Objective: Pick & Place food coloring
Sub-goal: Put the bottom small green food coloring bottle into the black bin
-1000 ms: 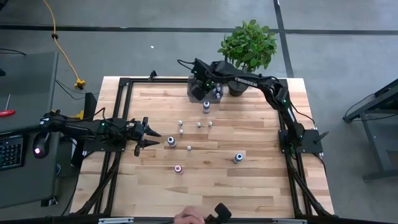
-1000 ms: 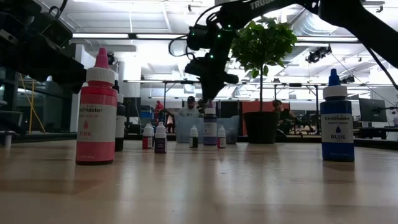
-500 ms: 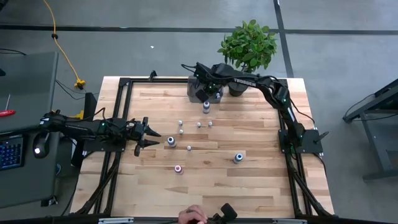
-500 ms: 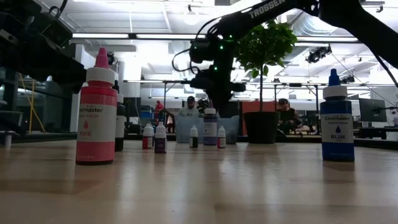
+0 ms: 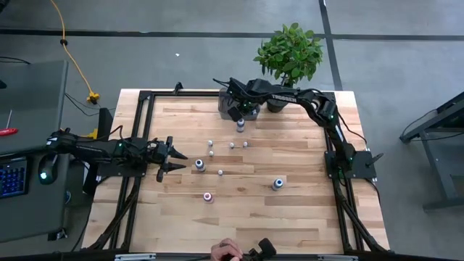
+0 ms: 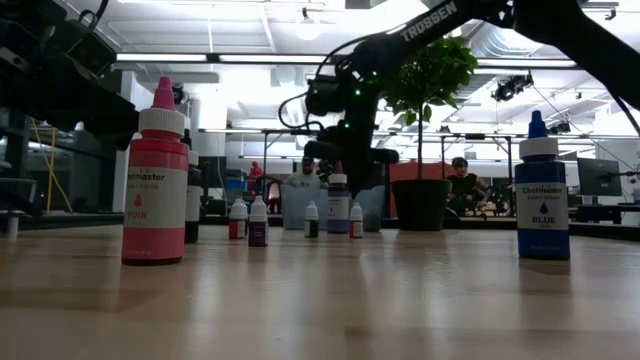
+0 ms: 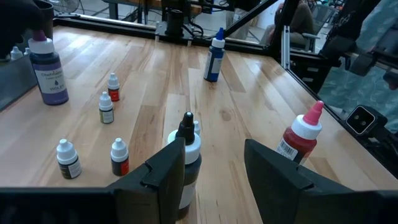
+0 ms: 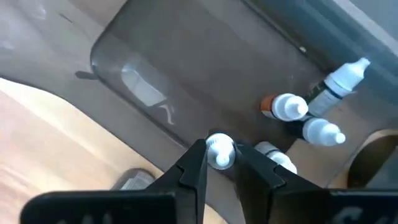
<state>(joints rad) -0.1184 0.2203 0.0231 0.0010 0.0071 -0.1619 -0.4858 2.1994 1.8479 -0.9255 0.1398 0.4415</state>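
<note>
We see the right gripper (image 8: 219,163) over the grey tray (image 5: 226,102) at the far edge of the bench (image 5: 304,210), its jaws closed on a small white-capped food coloring bottle (image 8: 219,151); a few more small bottles (image 8: 291,107) lie in the tray. Other bottles stand scattered mid-bench, among them a pink bottle (image 6: 154,180) and a blue bottle (image 6: 542,195). The left gripper (image 5: 174,157) waits low at the bench's left side, jaws open, beside a black-tipped bottle (image 7: 187,158)

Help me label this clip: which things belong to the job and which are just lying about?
Job: small bottle held in the right gripper; grey tray; pink bottle; blue bottle; purple bottle.
Lying about: potted plant; yellow cable.
</note>
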